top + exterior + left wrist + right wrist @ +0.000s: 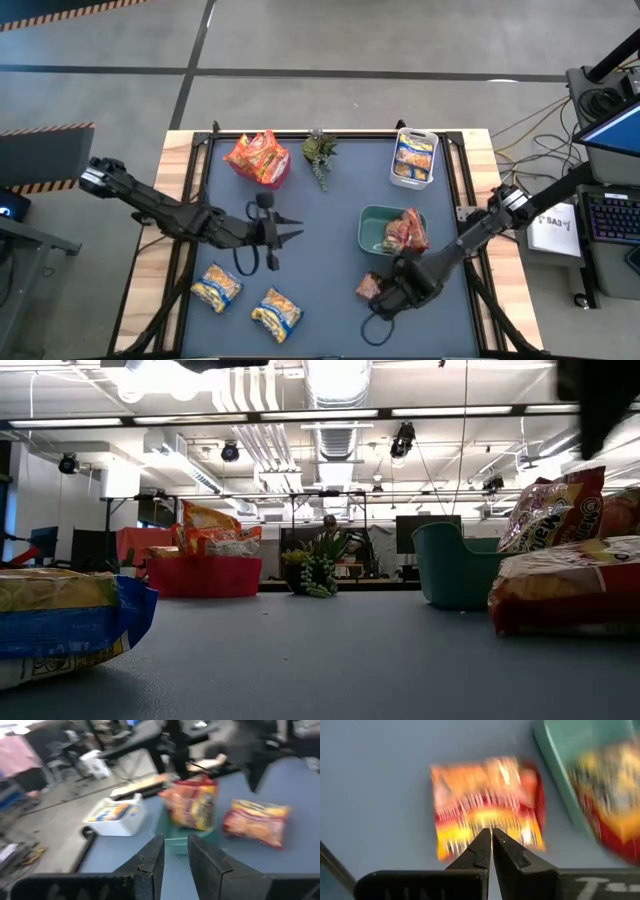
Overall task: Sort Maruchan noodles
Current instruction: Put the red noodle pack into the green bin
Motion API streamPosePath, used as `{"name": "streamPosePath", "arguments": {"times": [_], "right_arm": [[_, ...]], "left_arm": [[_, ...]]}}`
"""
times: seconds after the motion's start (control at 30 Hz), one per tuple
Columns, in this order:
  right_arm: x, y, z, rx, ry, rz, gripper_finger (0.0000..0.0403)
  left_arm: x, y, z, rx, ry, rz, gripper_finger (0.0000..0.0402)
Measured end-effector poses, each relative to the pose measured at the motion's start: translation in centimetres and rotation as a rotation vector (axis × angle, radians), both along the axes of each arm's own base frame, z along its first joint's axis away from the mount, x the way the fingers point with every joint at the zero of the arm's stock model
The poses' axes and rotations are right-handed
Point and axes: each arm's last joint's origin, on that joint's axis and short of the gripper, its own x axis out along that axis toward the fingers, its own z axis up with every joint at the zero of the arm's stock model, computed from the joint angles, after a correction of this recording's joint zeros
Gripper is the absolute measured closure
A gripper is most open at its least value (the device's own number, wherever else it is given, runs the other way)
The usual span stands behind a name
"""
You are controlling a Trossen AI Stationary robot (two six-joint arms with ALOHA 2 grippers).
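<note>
A red noodle packet (368, 286) lies flat on the blue mat near the teal bin (372, 230). It also shows in the right wrist view (485, 795) and the low view (568, 585). My right gripper (491, 831) is shut and hovers over this packet. My left gripper (297, 231) is open above the mat's middle and points toward the teal bin (172, 842). Two yellow-and-blue packets (216, 287) (277, 312) lie flat near the mat's near-left edge. Another red packet (406, 232) leans in the teal bin.
A red bin (258, 160) holds orange packets at the far left. A white bin (414, 158) holds yellow-and-blue packets at the far right. A small green plant (320, 155) stands between them. Bare mat lies in the middle.
</note>
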Motion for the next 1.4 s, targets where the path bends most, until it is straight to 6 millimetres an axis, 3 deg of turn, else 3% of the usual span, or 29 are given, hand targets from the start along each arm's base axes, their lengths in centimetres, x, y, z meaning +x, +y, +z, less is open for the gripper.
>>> {"name": "streamPosePath", "arguments": {"times": [0.23, 0.5, 0.67, 0.8, 0.93, 1.1, 1.23, 1.4], "right_arm": [[-4.2, 2.0, -1.6, 0.009, 0.062, -0.193, 0.0394], [-6.2, 1.4, -5.7, -0.086, 0.144, -0.278, 0.0394], [-5.6, 0.6, -7.0, -0.066, 0.122, -0.247, 0.0394], [-3.6, 0.6, -7.5, 0.007, -0.026, -0.183, 0.0394], [-1.5, 0.3, -6.6, -0.016, -0.192, -0.113, 0.0394], [-0.8, -0.2, -5.4, -0.053, -0.179, -0.079, 0.0394], [-0.6, 0.2, -4.8, 0.018, -0.158, -0.096, 0.0394], [-0.8, 0.8, -4.6, 0.163, -0.074, -0.143, 0.0394]], "left_arm": [[2.2, -1.6, 0.2, 0.026, 0.124, -0.044, 0.0333], [2.9, -2.5, -0.1, 0.05, 0.158, -0.065, 0.0333], [2.8, -2.4, 0.2, 0.049, 0.15, -0.065, 0.0333], [2.8, -2.4, 0.1, 0.054, 0.154, -0.066, 0.0333], [2.8, -2.4, 0.1, 0.053, 0.155, -0.066, 0.0333], [2.7, -2.5, -0.3, -0.007, 0.176, -0.085, 0.0333], [2.9, -3.0, -1.9, -0.15, 0.228, -0.128, 0.0333], [4.0, -4.5, -5.9, -0.197, 0.24, -0.167, 0.0333]]}}
